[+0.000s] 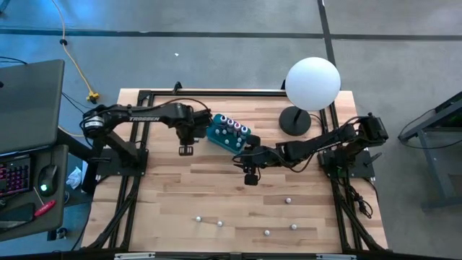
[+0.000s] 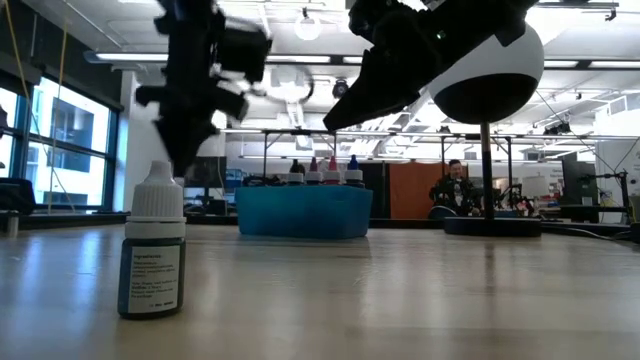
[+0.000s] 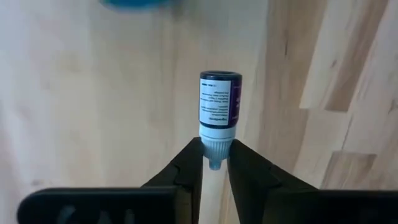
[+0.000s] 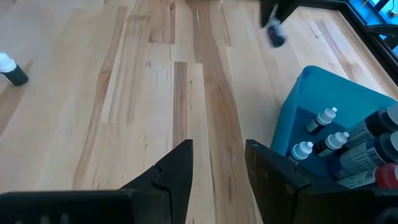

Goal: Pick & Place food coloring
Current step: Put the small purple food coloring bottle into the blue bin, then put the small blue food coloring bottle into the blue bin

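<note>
On the wooden bench (image 1: 216,195), a teal box (image 1: 228,132) is seen holding several dropper bottles. Beside it, the right tool (image 4: 217,163) is held spread and empty. A dark food coloring bottle (image 3: 219,106) is pinched by its white cap in the left tool (image 3: 215,163).

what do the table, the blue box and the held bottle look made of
Table: pale wood planks, visible grain, satin finish. Blue box: likely plastic, smooth, uniform colour. Bottle in the left gripper: probably plastic, dark body, white ribbed cap, paper label.
</note>
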Available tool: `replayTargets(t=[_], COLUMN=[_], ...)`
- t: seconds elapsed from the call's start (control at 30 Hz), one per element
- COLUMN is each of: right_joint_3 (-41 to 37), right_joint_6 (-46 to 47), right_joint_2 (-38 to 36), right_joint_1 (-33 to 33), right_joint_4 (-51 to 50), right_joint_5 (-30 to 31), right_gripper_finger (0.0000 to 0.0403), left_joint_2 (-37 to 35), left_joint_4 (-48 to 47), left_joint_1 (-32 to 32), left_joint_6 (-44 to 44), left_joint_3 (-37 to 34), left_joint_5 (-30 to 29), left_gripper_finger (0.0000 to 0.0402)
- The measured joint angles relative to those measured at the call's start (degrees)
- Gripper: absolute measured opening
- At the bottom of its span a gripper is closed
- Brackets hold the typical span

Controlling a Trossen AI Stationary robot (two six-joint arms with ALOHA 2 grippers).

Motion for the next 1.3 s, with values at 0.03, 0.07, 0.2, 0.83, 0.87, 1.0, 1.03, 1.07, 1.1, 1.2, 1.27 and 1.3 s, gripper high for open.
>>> replayTargets(t=[0.03,0.07,0.2,0.83,0.87,1.0,1.03,1.07,1.1,1.2,1.27,1.3], right_joint_3=[0.00,0.00,0.00,0.00,0.00,0.00,0.00,0.00,0.00,0.00,0.00,0.00], right_joint_6=[0.00,-0.01,-0.05,3.22,3.22,4.00,4.44,4.87,4.98,4.01,2.82,2.47], right_joint_2=[0.00,0.00,0.00,0.00,0.00,0.00,0.00,0.00,0.00,0.00,0.00,0.00], right_joint_1=[0.00,0.00,0.00,0.13,0.15,0.15,0.15,0.15,0.29,1.41,2.65,3.39], right_joint_4=[-0.02,-0.02,-0.02,-3.65,-3.88,-4.77,-5.02,-5.29,-5.70,-7.95,-10.24,-11.10], right_joint_5=[0.00,0.00,0.74,-1.35,-2.52,-9.96,-12.31,-14.85,-17.73,-25.66,-31.11,-33.97], right_gripper_finger=[0.0139,0.0139,0.0139,0.0139,0.0139,0.0139,0.0139,0.0139,0.0139,0.0139,0.0139,0.0139], left_joint_2=[0.00,-0.02,0.64,16.62,16.90,17.01,17.03,17.05,17.05,17.05,17.05,17.05], left_joint_4=[-0.53,-0.61,0.45,16.77,17.32,18.15,18.07,17.77,17.84,18.01,18.08,18.07], left_joint_1=[-0.84,-1.71,-4.35,-4.84,-4.86,-4.89,-4.91,-4.91,-4.91,-4.91,-5.07,-5.27], left_joint_6=[-0.35,-0.53,2.67,13.73,14.48,16.76,16.96,17.10,17.12,17.26,18.13,18.40], left_joint_3=[1.66,3.21,8.84,12.05,12.15,12.12,12.13,12.11,12.11,12.11,12.11,12.12], left_joint_5=[-1.39,-3.35,-12.78,-11.12,-11.00,-10.76,-10.67,-10.62,-10.64,-10.64,-10.64,-10.93], left_gripper_finger=[0.0062,0.0063,0.0057,0.0056,0.0056,0.0065,0.0071,0.0078,0.0086,0.0110,0.0122,0.0127])
